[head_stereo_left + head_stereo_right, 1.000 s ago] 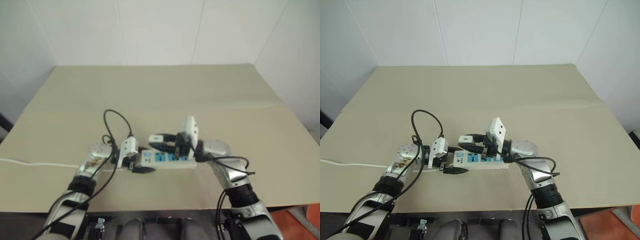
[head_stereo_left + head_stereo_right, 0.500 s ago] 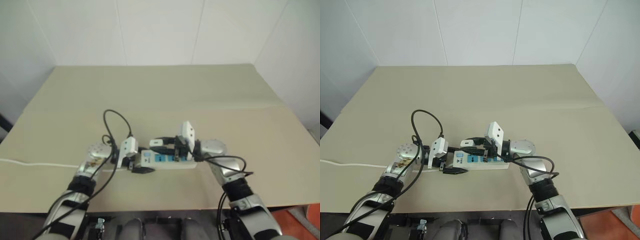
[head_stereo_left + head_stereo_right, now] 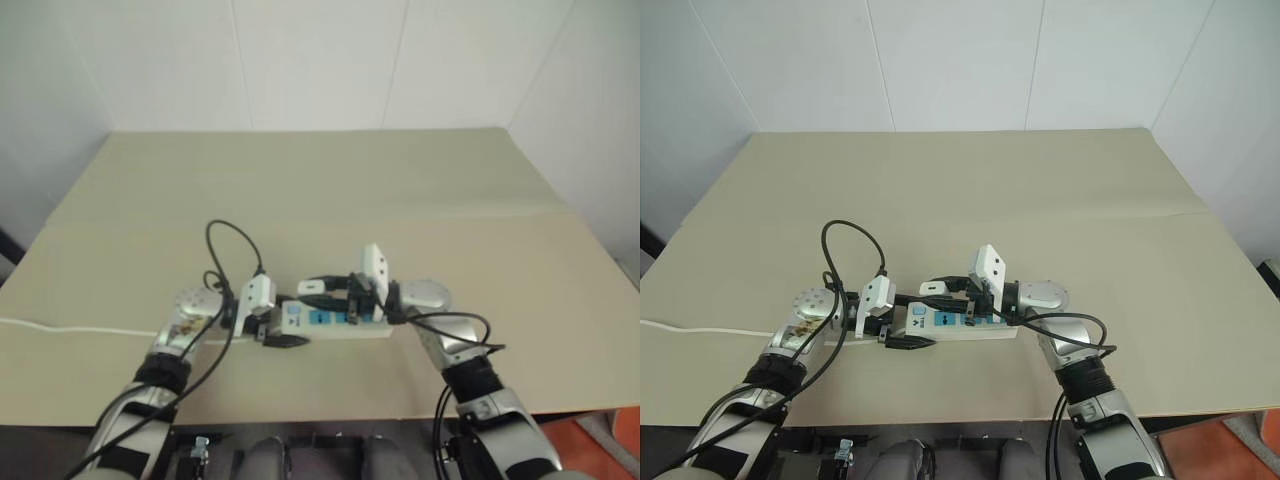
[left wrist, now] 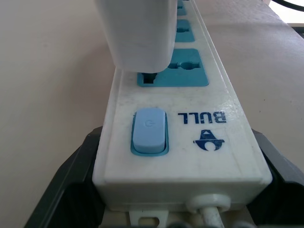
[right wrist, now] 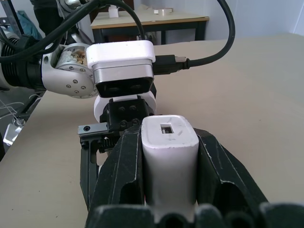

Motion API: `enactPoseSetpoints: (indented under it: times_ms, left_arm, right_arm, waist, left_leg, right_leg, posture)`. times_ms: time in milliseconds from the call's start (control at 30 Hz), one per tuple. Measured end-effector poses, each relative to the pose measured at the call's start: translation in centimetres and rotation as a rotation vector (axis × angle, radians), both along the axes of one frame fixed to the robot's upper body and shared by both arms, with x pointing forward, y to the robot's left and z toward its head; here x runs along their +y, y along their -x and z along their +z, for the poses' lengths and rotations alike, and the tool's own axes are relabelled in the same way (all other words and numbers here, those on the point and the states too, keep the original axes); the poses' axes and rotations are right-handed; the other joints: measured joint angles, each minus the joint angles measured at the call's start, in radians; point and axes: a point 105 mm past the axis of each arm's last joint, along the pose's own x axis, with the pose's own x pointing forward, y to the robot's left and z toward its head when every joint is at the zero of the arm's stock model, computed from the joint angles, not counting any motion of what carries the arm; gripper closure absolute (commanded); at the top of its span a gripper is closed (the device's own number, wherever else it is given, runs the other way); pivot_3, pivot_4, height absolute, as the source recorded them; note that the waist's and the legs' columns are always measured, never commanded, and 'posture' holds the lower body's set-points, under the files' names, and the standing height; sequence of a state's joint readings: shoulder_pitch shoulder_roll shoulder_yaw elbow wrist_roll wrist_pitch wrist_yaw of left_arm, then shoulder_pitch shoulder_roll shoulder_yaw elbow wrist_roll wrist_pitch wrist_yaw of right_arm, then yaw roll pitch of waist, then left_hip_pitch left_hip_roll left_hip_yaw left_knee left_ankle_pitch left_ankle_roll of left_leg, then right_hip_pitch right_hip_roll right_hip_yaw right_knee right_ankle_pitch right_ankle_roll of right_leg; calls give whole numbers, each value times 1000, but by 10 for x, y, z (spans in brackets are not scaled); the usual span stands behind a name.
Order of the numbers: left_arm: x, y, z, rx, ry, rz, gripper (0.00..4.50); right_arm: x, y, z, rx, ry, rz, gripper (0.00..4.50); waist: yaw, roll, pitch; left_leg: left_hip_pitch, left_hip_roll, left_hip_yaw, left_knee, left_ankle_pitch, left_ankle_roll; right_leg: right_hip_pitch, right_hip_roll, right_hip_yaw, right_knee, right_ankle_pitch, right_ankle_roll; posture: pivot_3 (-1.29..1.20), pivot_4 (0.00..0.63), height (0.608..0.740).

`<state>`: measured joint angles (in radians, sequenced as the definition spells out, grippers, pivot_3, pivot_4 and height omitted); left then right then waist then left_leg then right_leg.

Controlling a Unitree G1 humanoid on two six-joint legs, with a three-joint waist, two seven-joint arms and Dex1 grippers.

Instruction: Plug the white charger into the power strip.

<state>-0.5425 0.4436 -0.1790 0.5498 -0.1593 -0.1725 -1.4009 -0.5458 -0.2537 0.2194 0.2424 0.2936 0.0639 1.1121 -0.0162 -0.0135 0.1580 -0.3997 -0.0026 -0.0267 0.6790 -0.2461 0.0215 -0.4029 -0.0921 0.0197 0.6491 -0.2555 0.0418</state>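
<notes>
the left gripper [image 4: 180, 190] pinches the switch end of the long white power strip with blue sockets [image 4: 183, 123] on the beige table [image 3: 400, 190]. the right gripper [image 5: 168, 156] clamps the small white boxy charger [image 5: 170, 149], now over the first socket, its pins not yet in; pressing it home remains.

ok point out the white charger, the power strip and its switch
white charger [image 5: 170, 152], right wrist view, its top face between the black fingers
power strip [image 4: 223, 99], left wrist view, white top by the first socket
switch [image 4: 149, 130], left wrist view, middle of the blue rocker
</notes>
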Motion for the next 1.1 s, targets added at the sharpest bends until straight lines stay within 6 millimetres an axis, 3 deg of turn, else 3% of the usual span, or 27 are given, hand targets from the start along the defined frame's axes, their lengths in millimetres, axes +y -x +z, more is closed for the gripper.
enactPoseSetpoints:
  times_ms: [1100]
  left_arm:
    - [-10,2,-5,4,-5,-16,1176]
  right_arm:
    - [-29,3,-19,-69,103,30,3386]
  waist:
    - [12,0,0]
  left_leg:
    - [12,-1,-1,-1,0,0]
  right_leg:
    - [15,-1,-1,-3,0,0]
  posture:
    - [0,150,740]
